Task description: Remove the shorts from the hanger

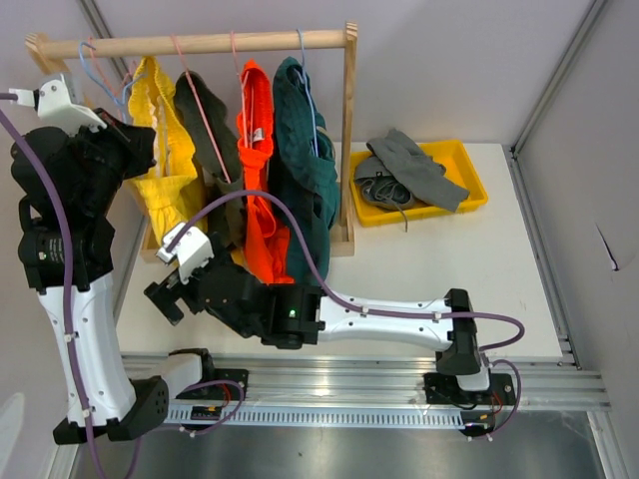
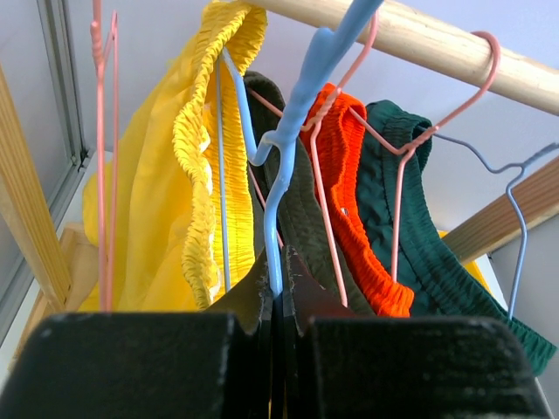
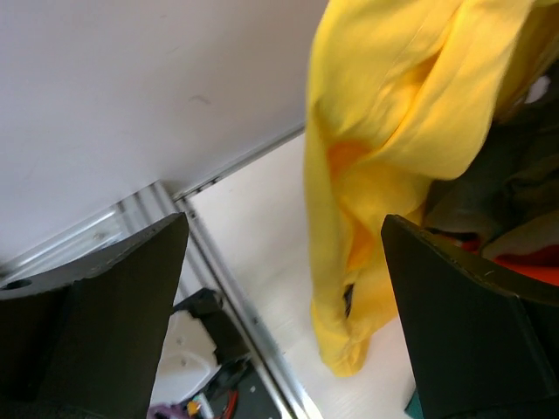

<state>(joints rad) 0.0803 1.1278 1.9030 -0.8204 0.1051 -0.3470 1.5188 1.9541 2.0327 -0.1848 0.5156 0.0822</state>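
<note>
Pale walls (image 2: 148, 61) back ruffled, elastic-waisted yellow shorts (image 2: 175, 201).

Blue hanger (image 2: 274, 218) tight between the jaws, yellow shorts (image 2: 157, 192) just beside it, wooden rod (image 2: 410, 35) above.

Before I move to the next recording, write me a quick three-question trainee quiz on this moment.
1. True or false: the grey shorts hang on the wooden rail.
2. The left gripper is shut on: A) nothing, B) the blue hanger, C) the rail.
3. Fill in: the open right gripper frames the ___ shorts.
Key: 1 false, they lie in the yellow tray; 2 B; 3 yellow shorts.
</note>
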